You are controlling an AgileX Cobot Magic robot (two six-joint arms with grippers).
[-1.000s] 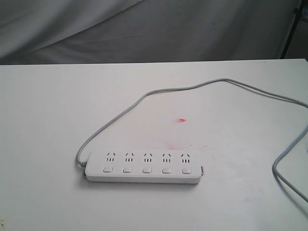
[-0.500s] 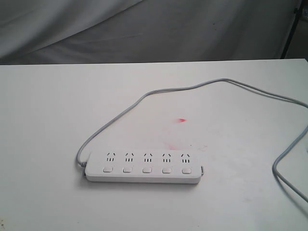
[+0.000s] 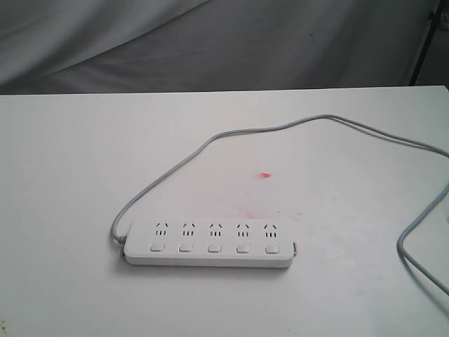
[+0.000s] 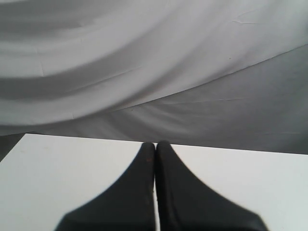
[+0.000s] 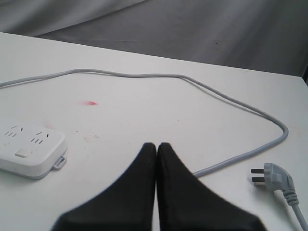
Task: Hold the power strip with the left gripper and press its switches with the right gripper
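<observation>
While cord (image 3: pixel 280 127) runs off edge, power strip (image 3: pixel 208 240) lies unobstructed.

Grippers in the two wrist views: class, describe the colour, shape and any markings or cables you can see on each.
The left gripper and the right gripper look alike: each has two plain matte black fingers, broad at the base and tapering to rounded tips. No markings, cables or arm segments show.
</observation>
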